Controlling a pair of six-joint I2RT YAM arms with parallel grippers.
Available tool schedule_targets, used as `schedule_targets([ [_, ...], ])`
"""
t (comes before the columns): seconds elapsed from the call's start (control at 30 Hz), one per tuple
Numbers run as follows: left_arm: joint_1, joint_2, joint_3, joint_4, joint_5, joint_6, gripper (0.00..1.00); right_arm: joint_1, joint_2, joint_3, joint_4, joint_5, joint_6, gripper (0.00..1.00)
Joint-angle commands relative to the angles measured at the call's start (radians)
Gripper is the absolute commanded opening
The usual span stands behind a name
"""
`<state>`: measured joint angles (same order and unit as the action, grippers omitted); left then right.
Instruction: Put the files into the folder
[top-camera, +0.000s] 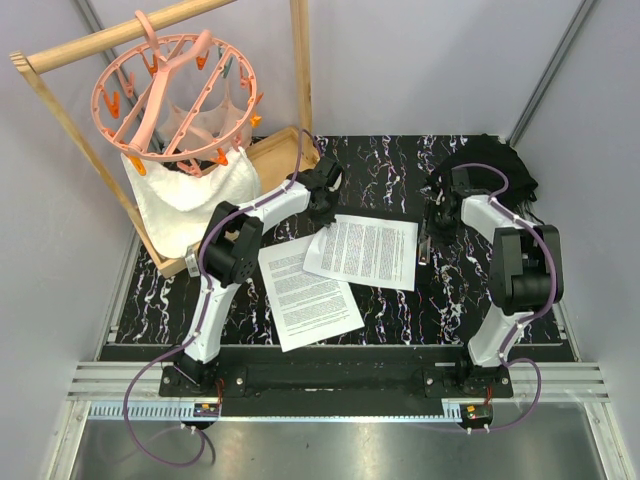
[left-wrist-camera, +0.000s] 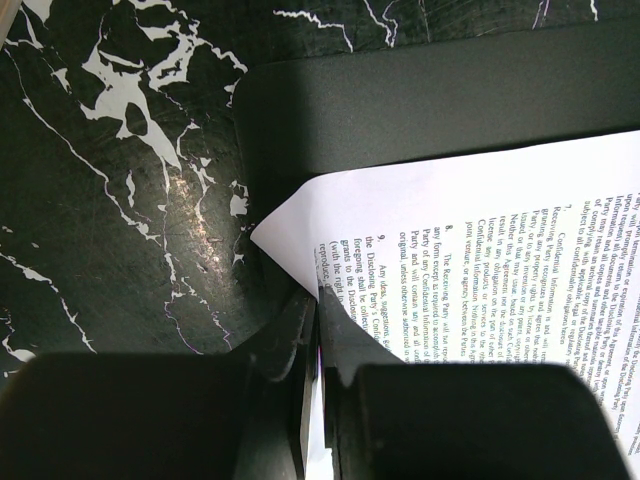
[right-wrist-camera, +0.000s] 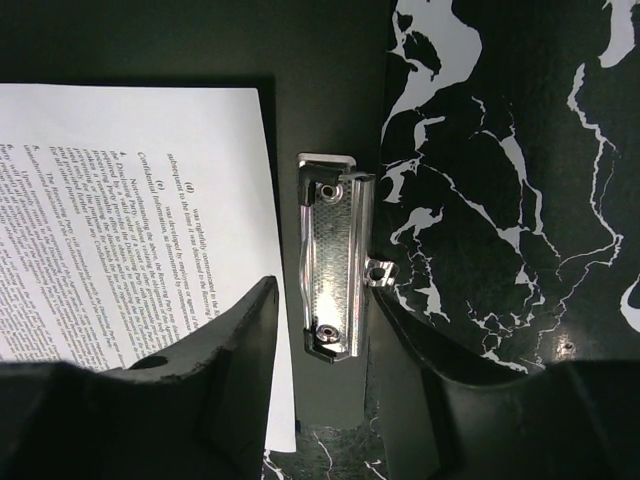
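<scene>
Two end effectors flank the folder: the left end effector pinches a printed sheet lying on it, while the right end effector stands spread astride the silver clip at that sheet's 3 o'clock. Another sheet lies at 7 o'clock on the surface.

Around the marbled tabletop
Pink clip hanger on a wooden frame above a white towel (far left); black fabric bundle far right.
</scene>
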<state>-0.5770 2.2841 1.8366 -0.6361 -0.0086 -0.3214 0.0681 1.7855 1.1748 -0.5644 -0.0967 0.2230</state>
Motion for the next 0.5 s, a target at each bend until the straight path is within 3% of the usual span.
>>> schedule_targets([
  [0.0,-0.004,-0.014,-0.03,-0.016,0.001,0.016,0.09,0.01,0.034,0.043,-0.006,0.023,-0.025,0.52],
  [0.2,-0.007,-0.006,-0.025,-0.016,0.004,0.013,0.09,0.029,0.069,0.042,0.008,0.018,-0.021,0.52],
  [0.3,-0.009,-0.006,-0.023,-0.016,0.004,0.013,0.09,0.036,0.095,0.046,0.015,0.041,-0.014,0.46],
  [0.33,-0.009,-0.008,-0.023,-0.016,0.004,0.013,0.09,0.041,0.103,0.048,0.015,0.051,-0.014,0.37],
  [0.4,-0.011,-0.008,-0.023,-0.016,0.004,0.013,0.09,0.056,0.118,0.048,0.015,0.074,-0.013,0.28],
  [0.47,-0.011,-0.009,-0.025,-0.016,0.004,0.013,0.09,0.071,0.13,0.045,0.014,0.092,-0.008,0.32],
])
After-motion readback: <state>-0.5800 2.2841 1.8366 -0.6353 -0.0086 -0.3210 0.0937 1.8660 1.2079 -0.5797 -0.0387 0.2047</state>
